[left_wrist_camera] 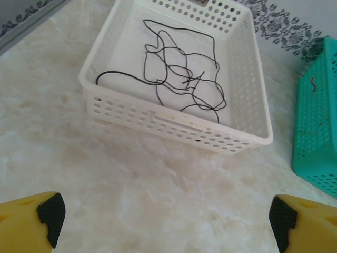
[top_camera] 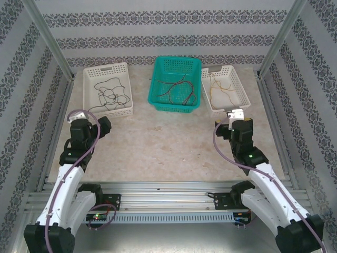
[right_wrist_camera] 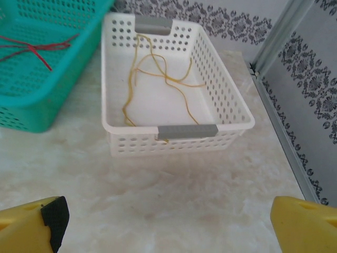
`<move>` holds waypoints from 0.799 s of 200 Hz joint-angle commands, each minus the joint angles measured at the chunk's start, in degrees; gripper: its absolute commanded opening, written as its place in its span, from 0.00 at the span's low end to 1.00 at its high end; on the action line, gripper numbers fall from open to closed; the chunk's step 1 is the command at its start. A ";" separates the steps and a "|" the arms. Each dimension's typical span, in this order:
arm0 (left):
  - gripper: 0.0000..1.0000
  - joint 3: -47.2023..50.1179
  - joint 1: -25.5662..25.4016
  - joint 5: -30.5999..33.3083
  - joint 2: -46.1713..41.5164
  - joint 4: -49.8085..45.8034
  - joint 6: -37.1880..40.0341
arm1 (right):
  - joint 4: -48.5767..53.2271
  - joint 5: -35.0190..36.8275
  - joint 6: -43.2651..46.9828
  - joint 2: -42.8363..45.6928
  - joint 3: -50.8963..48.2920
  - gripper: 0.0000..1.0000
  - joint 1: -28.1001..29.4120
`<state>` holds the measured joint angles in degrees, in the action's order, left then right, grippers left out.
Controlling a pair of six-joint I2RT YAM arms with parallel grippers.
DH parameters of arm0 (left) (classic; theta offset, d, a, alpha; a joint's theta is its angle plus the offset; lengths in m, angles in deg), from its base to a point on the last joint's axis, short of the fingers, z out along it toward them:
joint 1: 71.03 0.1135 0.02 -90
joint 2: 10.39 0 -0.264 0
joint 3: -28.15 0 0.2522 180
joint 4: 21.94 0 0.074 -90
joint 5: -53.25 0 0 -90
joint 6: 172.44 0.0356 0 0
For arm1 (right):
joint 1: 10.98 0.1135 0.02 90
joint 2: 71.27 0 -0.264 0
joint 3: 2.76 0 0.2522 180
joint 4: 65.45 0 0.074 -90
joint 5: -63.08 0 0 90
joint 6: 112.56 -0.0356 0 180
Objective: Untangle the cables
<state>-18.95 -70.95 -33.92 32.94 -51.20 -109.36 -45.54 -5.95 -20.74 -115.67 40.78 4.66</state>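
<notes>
**Q:** What colours mark the left arm point(top_camera: 64, 185) and the right arm point(top_camera: 274, 184)?
**A:** They are alike: white shells on the long links, black housings at the joints and bases.

**Q:** Which wiring shows?
**A:** A lilac cable point(top_camera: 80, 161) runs in loops along the outside of each arm.

**Q:** Any markings?
**A:** A small green light point(top_camera: 251, 156) glows on a black joint of the right arm.

**Q:** And the left pincer point(left_wrist_camera: 164, 219) and the right pincer point(right_wrist_camera: 168, 221)?
**A:** Both have yellow fingers point(left_wrist_camera: 21, 224). A black pad point(left_wrist_camera: 51, 215) lines the inner tip.
</notes>
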 commanded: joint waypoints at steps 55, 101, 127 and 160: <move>1.00 4.30 -3.22 4.25 -0.18 8.79 8.00 | -46.39 -8.04 -2.35 -21.45 -14.97 0.98 -7.93; 1.00 6.86 -3.86 4.19 1.57 11.69 10.46 | -58.18 -15.93 0.69 -32.44 -13.92 0.98 -10.65; 1.00 8.66 -3.86 2.58 3.42 15.30 12.32 | -73.56 -17.57 -1.46 -42.40 -16.91 0.98 -12.91; 1.00 10.06 -3.68 2.12 7.48 20.64 13.62 | -62.67 -17.91 -2.54 -41.65 -11.53 0.98 -14.03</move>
<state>-9.25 -74.10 -31.21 38.21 -37.15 -98.78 -109.84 -20.83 -21.77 -159.43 25.33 -8.13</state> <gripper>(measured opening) 0.999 0.982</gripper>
